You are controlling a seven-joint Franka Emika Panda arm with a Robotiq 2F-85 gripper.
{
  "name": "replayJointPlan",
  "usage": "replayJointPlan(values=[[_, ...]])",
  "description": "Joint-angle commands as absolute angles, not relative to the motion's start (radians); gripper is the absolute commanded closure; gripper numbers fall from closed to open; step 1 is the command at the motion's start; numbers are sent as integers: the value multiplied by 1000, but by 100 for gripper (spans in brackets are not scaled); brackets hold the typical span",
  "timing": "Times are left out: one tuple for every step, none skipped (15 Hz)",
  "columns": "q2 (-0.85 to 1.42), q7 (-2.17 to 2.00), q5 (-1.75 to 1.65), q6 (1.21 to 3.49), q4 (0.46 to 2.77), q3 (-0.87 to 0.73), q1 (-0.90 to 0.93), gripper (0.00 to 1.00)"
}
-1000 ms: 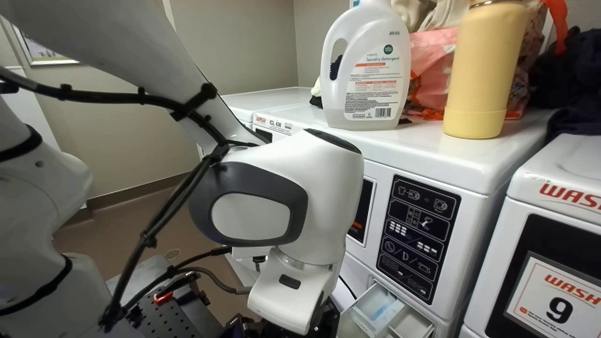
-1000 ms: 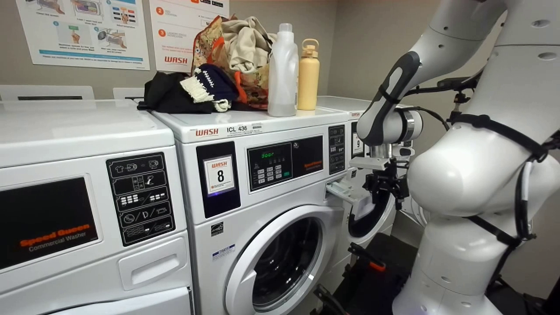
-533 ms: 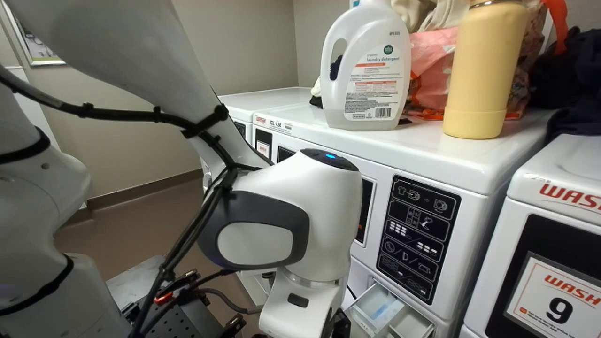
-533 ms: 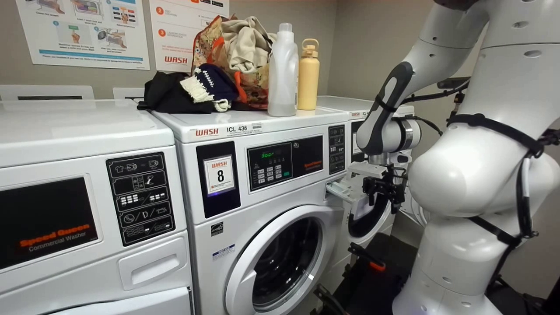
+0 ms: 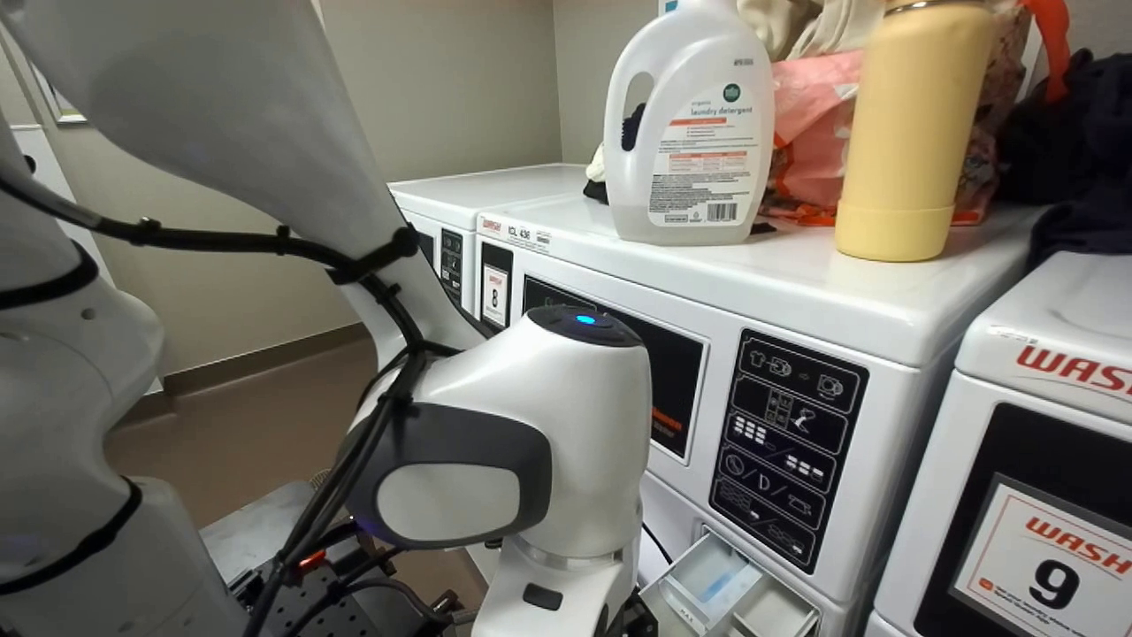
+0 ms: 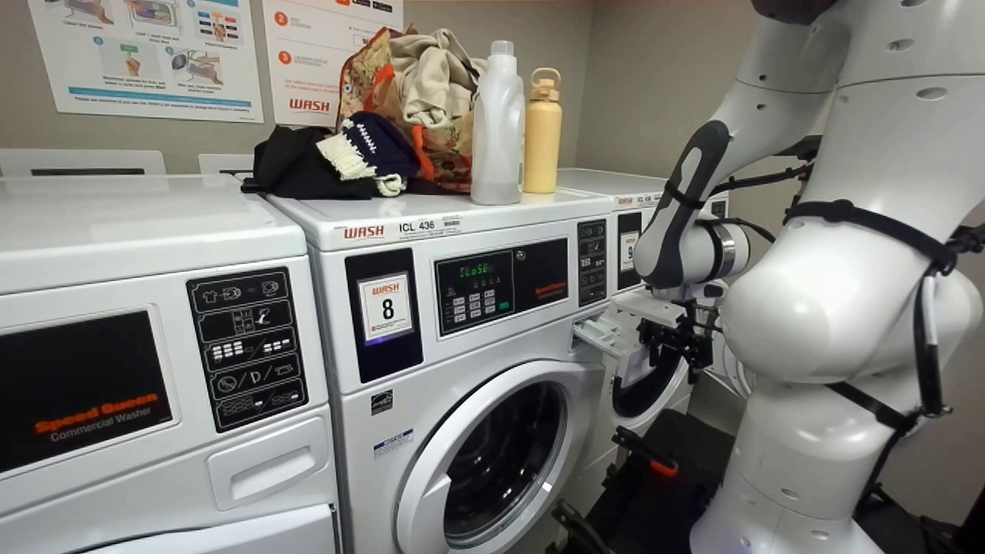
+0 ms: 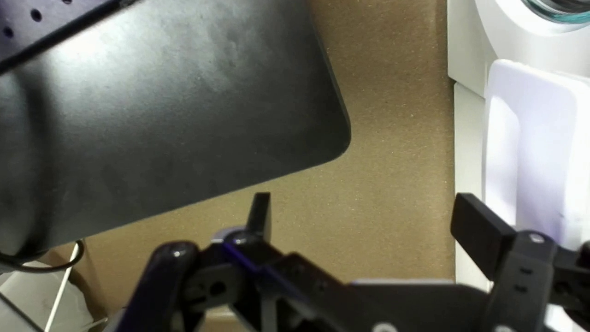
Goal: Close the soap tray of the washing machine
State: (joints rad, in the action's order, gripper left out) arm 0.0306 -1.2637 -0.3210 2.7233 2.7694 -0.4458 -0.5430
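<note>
Below the black icon panel [image 5: 790,451], an open soap tray [image 5: 721,584], bluish-white, compartmented.

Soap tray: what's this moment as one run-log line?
soap tray: pulled out | hand: open, empty | tray contact: unclear | washing machine display: reads CLOSE

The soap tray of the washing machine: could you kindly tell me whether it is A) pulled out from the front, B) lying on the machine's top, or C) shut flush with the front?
A, since in both exterior views the soap tray juts out from the front of the washing machine.
</note>
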Motion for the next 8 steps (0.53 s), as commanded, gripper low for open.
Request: replayJointPlan(values=[[32,-1276,-314,2817,2773,-453,-492,0],[21,-1270,-312,2819,2776,-456,-490,0],[13,-1265,-304,2820,2778,-458,-488,0],[3,-1261,-301,2821,2780,-460,-486,0],[-2,-1260,-299,2825,2781,-461,-485,0],[-10,-1253,-290,2826,2782,-459,-485,0],[-15,-1252,-287,2862,2780,-455,-478,0],[-17,-1255,-283,2896,2776,-438,-479,0]])
